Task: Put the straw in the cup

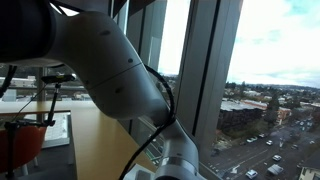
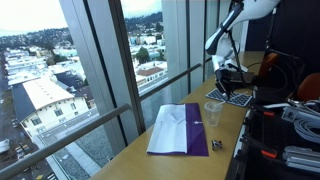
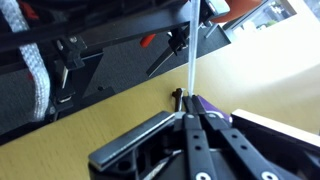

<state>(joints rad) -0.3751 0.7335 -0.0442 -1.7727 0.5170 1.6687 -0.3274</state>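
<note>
While the claw (image 3: 188, 120) is squeezing almost all the way shut, it is pinching the thin white straw (image 3: 190, 55) betw. its two tips. In the wrist view the straw is sticking straight out past the tips. Its long way is running in line w/ the fingers, up toward the top of the pic. So the straw is sitting in the claw, not in the cup yet.

In an exterior view the cup (image 2: 213, 110) is standing upright on the table (image 2: 170, 168). It is clear, open on top, and sitting just beside the purple and white cloth (image 2: 180, 130). The arm (image 2: 225, 35) is reaching down at the far end of the table, and its claw is hard to pick out there among the dark stuff. The cup is lying lower and nearer the camera than the arm's end. It isn't showing in the wrist view.

I think the next move is asking the arm to carry the straw over the cup's mouth, free end pointing down, then lower it in. There's only one arm, so no choosing which is nearer.

No brand, label or writing is showing big enough to read.
</note>
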